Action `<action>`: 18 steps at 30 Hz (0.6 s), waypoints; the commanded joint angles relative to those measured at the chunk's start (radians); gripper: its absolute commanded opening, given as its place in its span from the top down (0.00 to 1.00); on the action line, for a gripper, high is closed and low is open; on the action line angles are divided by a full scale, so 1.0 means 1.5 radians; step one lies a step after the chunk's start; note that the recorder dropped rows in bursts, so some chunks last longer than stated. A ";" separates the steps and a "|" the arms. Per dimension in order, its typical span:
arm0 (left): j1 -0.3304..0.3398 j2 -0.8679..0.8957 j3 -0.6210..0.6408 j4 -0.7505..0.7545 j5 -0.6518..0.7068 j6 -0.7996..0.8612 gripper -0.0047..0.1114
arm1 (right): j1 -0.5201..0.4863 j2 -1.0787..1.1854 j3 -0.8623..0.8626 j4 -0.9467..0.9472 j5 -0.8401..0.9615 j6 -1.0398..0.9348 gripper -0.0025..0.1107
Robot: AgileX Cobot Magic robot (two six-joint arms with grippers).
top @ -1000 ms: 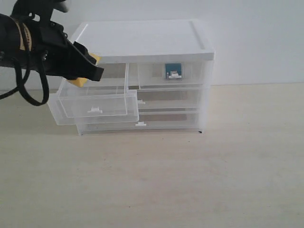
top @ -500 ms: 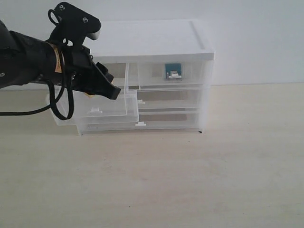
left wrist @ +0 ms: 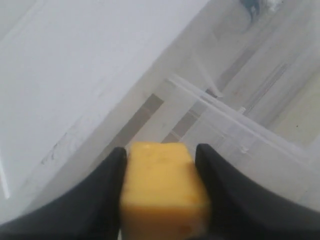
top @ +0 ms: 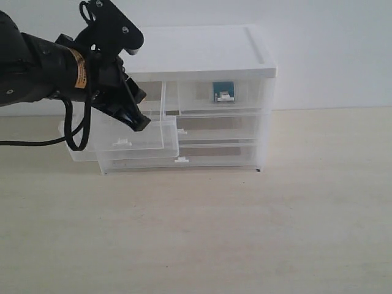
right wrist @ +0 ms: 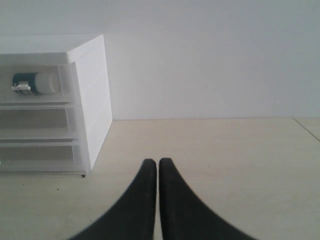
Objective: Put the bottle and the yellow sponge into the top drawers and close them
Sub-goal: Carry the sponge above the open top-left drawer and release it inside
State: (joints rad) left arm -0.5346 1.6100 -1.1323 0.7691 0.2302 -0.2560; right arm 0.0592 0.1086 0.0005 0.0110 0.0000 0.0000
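In the left wrist view the yellow sponge point(left wrist: 162, 185) sits pinched between my left gripper's point(left wrist: 161, 149) two black fingers. In the exterior view my left gripper point(top: 136, 117) hovers above the pulled-out left top drawer point(top: 122, 139), and there the arm hides the sponge. The bottle point(top: 224, 92) lies inside the right top drawer point(top: 245, 98), which is pushed in; the right wrist view shows the bottle point(right wrist: 35, 82) on its side. My right gripper point(right wrist: 158, 162) is shut on nothing, high over the table and well off to the cabinet's right.
The white-topped cabinet point(top: 190, 52) stands at the back of the table against a pale wall. Its two full-width drawers point(top: 220, 128) below are pushed in. The open left drawer juts forward over the beige table point(top: 245, 233).
My left arm has swung right and down from above the drawer's back left corner to over the open drawer. The sponge, visible at first in the exterior view, is now hidden there.
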 commanded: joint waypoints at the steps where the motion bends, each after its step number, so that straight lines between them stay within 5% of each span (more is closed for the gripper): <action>1: 0.003 0.003 -0.004 -0.013 0.000 0.029 0.92 | -0.006 -0.004 0.000 0.001 0.000 -0.004 0.98; 11: 0.003 0.003 -0.004 -0.091 -0.011 0.042 0.91 | -0.006 -0.004 0.000 0.001 0.000 -0.004 0.98; 16: 0.003 0.003 -0.004 -0.101 -0.014 0.042 0.52 | -0.006 -0.004 0.000 0.001 0.000 -0.004 0.98; 18: 0.003 0.003 -0.004 -0.101 -0.015 0.036 0.47 | -0.006 -0.004 0.000 0.001 0.000 -0.004 0.98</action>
State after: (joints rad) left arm -0.5346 1.6188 -1.1323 0.6288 0.2239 -0.1964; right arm 0.0592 0.1086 0.0005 0.0110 0.0000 0.0000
